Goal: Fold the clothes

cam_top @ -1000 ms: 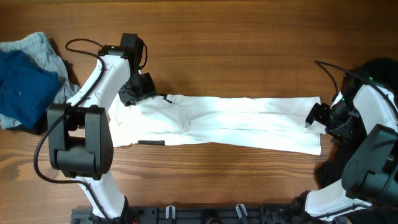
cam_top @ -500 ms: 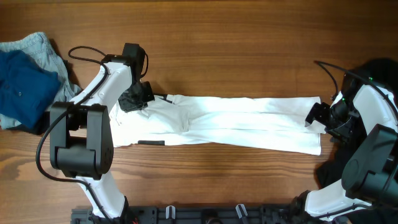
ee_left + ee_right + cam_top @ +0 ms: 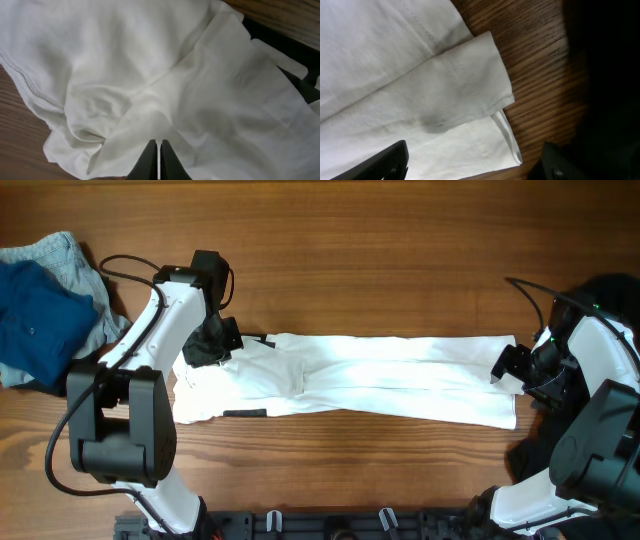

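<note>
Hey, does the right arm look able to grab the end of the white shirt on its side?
Probably yes. The right gripper hangs open right over that end of the white shirt, with nothing lying on the cloth there.

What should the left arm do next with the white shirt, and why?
Probably open the left gripper and lower it to pinch the near end of the shirt. Its jaws are shut on nothing above the left end of the white shirt, the shirt lies in a long flat strip, and the right jaws stand open over the far end, holding nothing.
</note>
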